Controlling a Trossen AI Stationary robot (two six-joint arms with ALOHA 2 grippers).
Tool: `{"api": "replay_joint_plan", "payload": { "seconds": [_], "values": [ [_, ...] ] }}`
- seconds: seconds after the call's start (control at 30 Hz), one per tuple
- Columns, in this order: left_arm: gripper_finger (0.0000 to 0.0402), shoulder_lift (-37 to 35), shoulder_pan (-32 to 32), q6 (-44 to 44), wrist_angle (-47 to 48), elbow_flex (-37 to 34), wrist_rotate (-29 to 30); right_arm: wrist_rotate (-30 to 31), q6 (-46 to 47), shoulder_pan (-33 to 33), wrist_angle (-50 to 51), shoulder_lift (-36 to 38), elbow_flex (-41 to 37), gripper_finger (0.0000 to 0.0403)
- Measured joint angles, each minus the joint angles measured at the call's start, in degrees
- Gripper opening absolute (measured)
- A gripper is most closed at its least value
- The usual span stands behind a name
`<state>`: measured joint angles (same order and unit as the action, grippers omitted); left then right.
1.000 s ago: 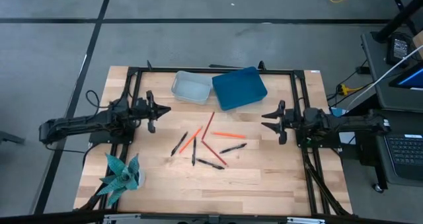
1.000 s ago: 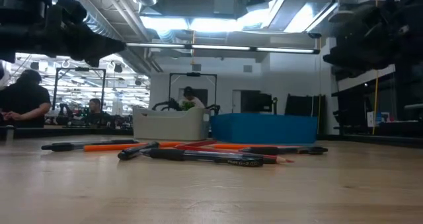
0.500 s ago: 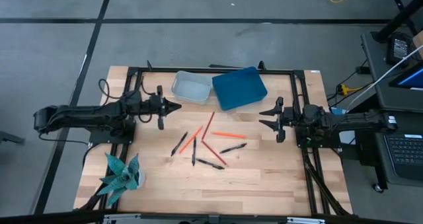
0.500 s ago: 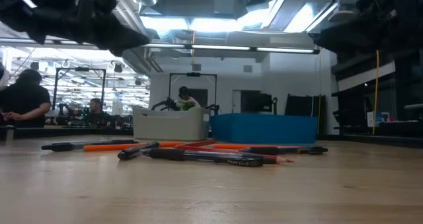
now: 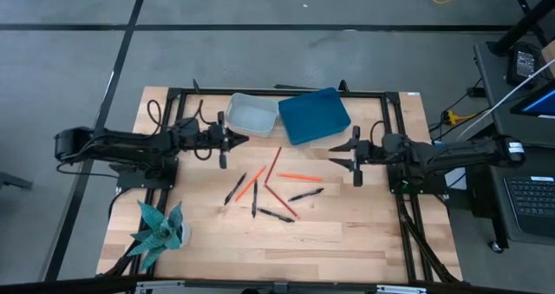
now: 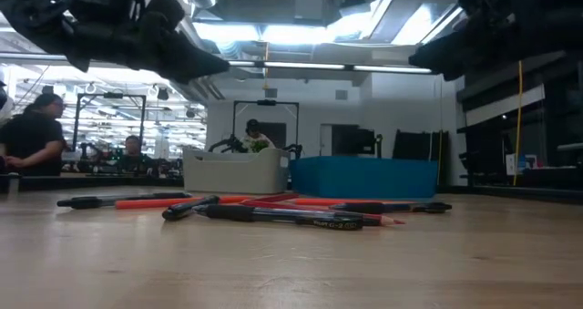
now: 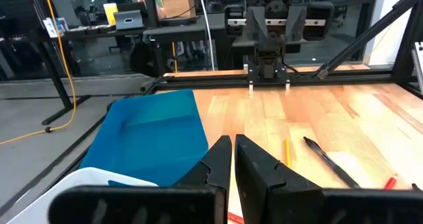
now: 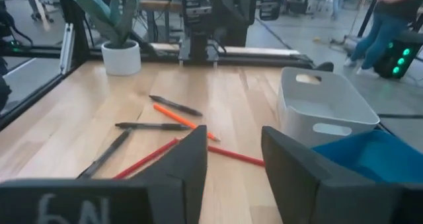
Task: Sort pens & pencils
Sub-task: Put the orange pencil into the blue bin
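While both arms have swung in from the tabletop [image 5: 364,233] edges over the last second, nothing has been picked up yet. Left claw [image 5: 223,140] now hangs just in front of the grey bin [image 5: 252,114], well in from where it sat a second ago near the left frame; its fingers [image 7: 254,168] are clenched together, empty. Right claw [image 5: 355,155] has crept in too, less far, now right of the pile; its fingers [image 8: 188,161] stand apart with nothing between them, and the gap has narrowed a bit.

Pens [image 5: 305,194] and pencils [image 5: 271,165] lie unmoved in a loose mixed heap mid-tabletop, some crossing each other, same layout as a second ago. One orange pencil [image 5: 299,178] lies nearest the right claw. Blue tray [image 5: 314,115] and grey bin sit side by side at the far edge, touching or nearly so; both look empty from above.

Judgement: sorting not begun, this is the reach phase. Left claw needs to open before it can grab. Crossed sticks may shift when one is lifted. Plant [image 5: 161,228] at the near left corner is out of the way.
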<state>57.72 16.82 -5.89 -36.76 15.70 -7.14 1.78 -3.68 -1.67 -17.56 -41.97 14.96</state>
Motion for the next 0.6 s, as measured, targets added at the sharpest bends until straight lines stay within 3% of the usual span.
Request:
{"api": "replay_joint_plan", "payload": {
  "seconds": [0.33,0.6],
  "values": [
    [0.0014,1.22,-2.28,-0.51,-1.44,0.00,-0.04,-0.48,0.10,0.00,-0.73,-11.53,5.20,0.0054],
    [0.0014,1.22,-4.15,-0.70,4.78,1.09,1.08,-0.46,-1.72,0.00,7.54,-22.93,15.64,0.0064]
  ]
}}
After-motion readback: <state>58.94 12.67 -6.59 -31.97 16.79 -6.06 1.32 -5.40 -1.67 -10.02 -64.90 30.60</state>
